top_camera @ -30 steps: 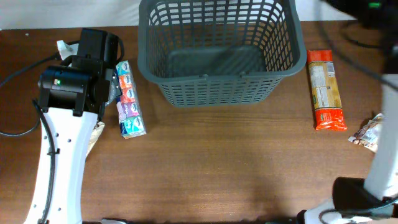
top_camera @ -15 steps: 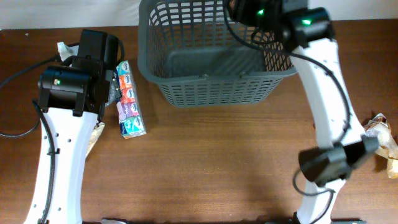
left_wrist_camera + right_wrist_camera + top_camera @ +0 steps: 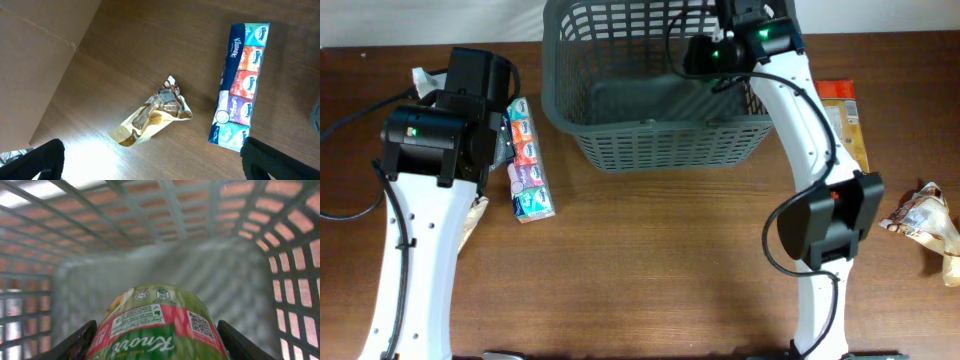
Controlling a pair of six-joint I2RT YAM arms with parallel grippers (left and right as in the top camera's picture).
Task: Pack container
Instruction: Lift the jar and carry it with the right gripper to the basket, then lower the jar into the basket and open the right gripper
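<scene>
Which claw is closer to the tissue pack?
Left. The left claw hangs just beside the tissue pack; the right claw is far off, inside the basket, gripping a packet.

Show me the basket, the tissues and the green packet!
basket (image 3: 660,150), overhead view, on its slotted front wall.
tissues (image 3: 240,82), left wrist view, on the red pack in the middle.
green packet (image 3: 157,330), right wrist view, on its printed label.
</scene>
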